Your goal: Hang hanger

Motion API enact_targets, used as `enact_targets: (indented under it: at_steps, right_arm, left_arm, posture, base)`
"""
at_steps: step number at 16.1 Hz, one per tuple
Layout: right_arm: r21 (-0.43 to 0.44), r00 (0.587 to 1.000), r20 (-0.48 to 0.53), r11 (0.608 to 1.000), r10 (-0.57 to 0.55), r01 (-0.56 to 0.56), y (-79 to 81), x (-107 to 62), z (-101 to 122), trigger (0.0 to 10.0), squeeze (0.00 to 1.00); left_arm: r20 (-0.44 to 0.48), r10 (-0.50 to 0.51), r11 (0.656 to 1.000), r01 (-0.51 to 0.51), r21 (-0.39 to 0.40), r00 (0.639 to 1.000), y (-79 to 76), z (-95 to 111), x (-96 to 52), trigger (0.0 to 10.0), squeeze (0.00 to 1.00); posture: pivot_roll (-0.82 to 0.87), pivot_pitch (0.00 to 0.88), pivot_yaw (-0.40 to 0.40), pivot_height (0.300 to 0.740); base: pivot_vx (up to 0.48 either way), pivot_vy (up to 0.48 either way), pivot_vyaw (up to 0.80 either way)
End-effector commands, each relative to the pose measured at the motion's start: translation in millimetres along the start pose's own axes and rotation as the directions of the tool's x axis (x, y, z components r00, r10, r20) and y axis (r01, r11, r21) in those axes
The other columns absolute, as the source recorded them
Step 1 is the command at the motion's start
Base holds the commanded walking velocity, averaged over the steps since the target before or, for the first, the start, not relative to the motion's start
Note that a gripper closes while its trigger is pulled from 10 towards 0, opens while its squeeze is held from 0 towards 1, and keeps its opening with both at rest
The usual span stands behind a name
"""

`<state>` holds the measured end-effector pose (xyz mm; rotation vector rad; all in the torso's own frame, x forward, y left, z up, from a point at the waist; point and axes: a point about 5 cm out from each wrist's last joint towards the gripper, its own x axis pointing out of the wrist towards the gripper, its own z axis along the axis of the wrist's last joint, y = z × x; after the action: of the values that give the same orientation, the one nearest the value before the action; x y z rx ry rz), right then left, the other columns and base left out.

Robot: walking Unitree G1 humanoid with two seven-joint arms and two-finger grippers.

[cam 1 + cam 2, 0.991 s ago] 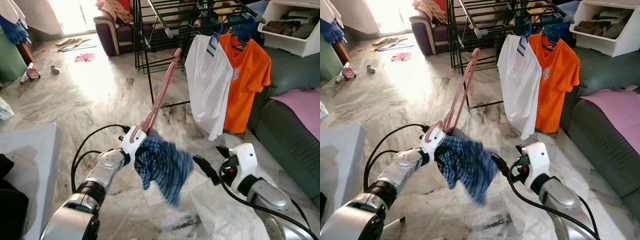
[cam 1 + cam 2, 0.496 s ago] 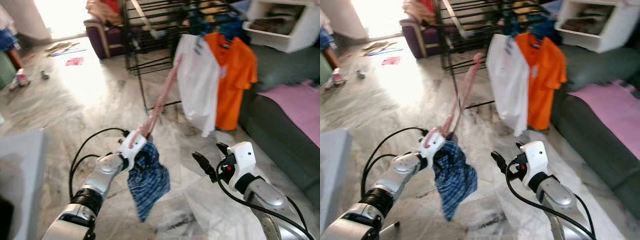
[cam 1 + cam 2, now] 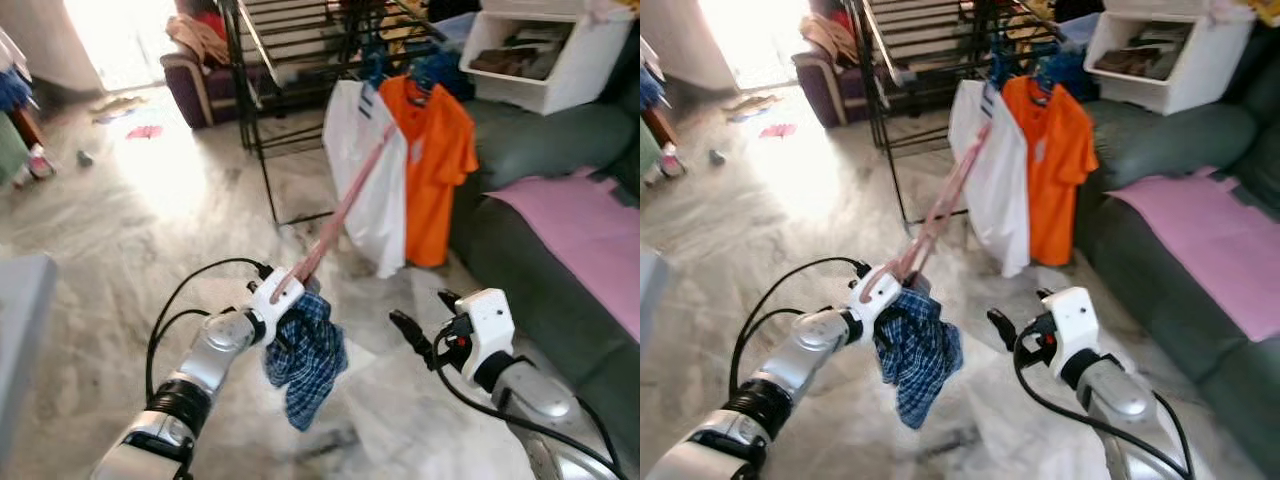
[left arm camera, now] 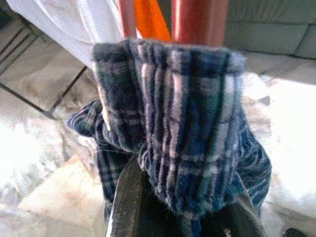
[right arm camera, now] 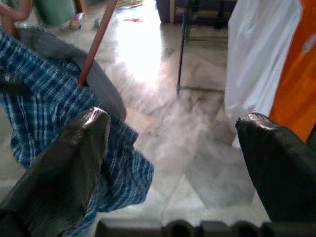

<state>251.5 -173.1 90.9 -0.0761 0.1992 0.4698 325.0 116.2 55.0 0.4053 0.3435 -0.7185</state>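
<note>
My left gripper (image 3: 283,292) is shut on a pink hanger (image 3: 340,212) that carries a blue plaid garment (image 3: 305,352). The hanger slants up and away toward the black drying rack (image 3: 290,40). The cloth droops below the gripper over the marble floor. In the left wrist view the plaid garment (image 4: 182,143) drapes over the hanger's two pink bars (image 4: 197,19). My right gripper (image 3: 410,335) stands open just right of the cloth, holding nothing; its fingers (image 5: 74,163) frame mostly bare floor in the right wrist view.
A white shirt (image 3: 360,170) and an orange shirt (image 3: 435,160) hang from the rack. A dark green sofa (image 3: 560,230) with a pink cloth (image 3: 585,215) runs along the right. A white basket (image 3: 530,55) sits behind it. A purple armchair (image 3: 200,60) stands far back.
The camera has swung, so the rack and shirts sit nearer the middle. The hanger's far end now points closer to the white shirt. The plaid garment hangs bunched rather than swinging.
</note>
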Motion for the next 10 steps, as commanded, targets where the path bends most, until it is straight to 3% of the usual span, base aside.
enact_targets:
  at_steps: [1,3,7,10]
  right_arm:
    - [-0.016,1.000,0.016,1.000,0.011,-0.011,2.8,2.6,4.5,10.0,0.58]
    - [-0.021,1.000,0.010,1.000,0.010,-0.010,4.1,3.4,3.5,10.0,0.55]
    - [-0.026,1.000,0.020,1.000,-0.008,0.008,2.8,3.1,4.4,10.0,0.45]
    - [-0.033,0.999,0.031,0.999,-0.023,0.024,0.6,2.7,6.0,10.0,0.42]
  left_arm:
    - [-0.004,0.026,0.999,-0.026,0.020,1.000,9.7,1.6,-3.8,10.0,0.00]
    - [-0.012,0.035,0.999,-0.035,0.025,0.999,11.2,0.5,-4.4,10.0,0.00]
    - [0.018,0.161,0.987,-0.161,-0.027,0.987,19.3,3.1,-4.7,10.0,0.00]
    - [0.036,0.197,0.979,-0.195,-0.058,0.980,23.8,6.8,-4.4,10.0,0.00]
  posture:
    - [-0.08,0.006,0.075,0.740]
    - [-0.08,0.005,0.074,0.740]
    - [-0.08,0.004,0.074,0.740]
    - [-0.08,0.004,0.072,0.740]
  base:
    - [0.000,-0.371,0.00]
    - [0.000,-0.345,0.00]
    - [0.000,0.000,0.00]
    - [0.000,0.000,0.00]
